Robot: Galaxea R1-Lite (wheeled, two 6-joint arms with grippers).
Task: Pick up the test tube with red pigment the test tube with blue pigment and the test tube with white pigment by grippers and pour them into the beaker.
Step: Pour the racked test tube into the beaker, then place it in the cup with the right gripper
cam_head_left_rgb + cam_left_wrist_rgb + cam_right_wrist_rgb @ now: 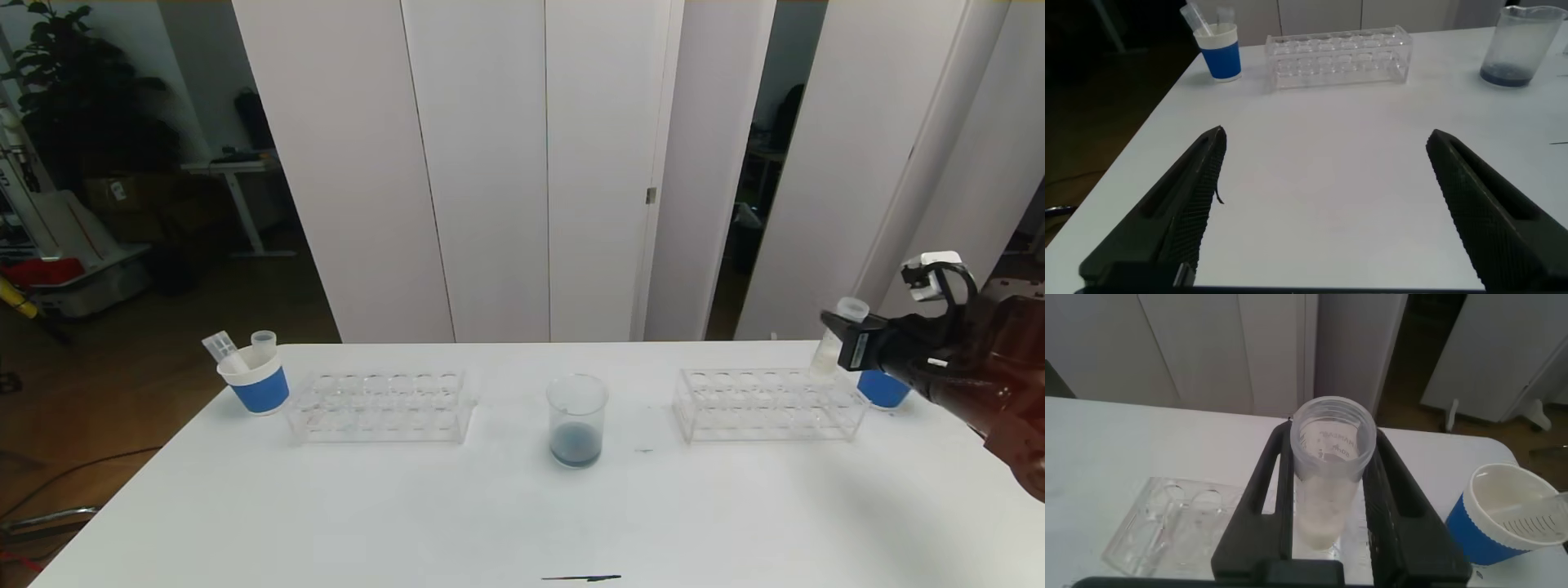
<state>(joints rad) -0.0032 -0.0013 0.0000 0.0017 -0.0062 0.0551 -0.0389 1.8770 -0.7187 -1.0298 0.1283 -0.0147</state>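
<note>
My right gripper point(845, 347) is shut on the test tube with white pigment point(837, 341), holding it upright above the right end of the right rack point(767, 404). In the right wrist view the tube point(1327, 486) sits between the black fingers point(1257, 498), with a whitish layer at its bottom. The beaker point(577, 420) stands at the table's middle with dark bluish liquid in it; it also shows in the left wrist view point(1517, 45). My left gripper point(1323, 204) is open and empty above the table, out of the head view. No blue-bottomed or red-bottomed tube shows.
A white cup with a blue band point(255, 384) at the far left holds two empty tubes point(224, 349). An empty clear rack point(380, 406) stands beside it. Another blue-banded cup point(883, 389) stands behind the right arm. A dark streak point(581, 578) lies at the table's front edge.
</note>
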